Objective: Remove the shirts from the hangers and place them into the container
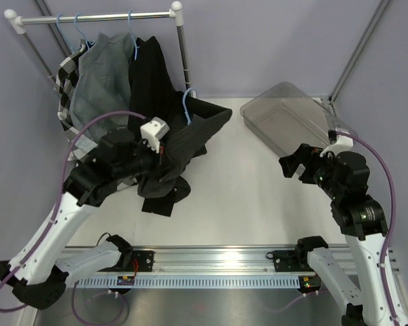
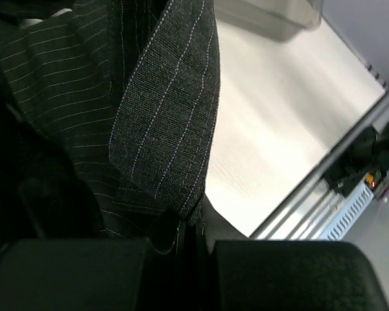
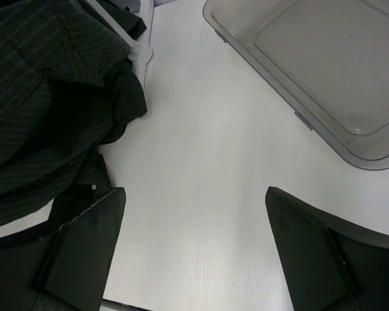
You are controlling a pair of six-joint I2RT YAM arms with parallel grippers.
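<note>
Our left gripper is pinched shut on a fold of the dark pinstriped shirt, with a seam right at the fingertips. We judge the cloth light, limp and not slippery, best held at a seam or the collar. It runs away from the jaws, long axis toward the hanger just beyond, hook up. Our right gripper is wide open and holds nothing; the container lies ahead-right of it.
</note>
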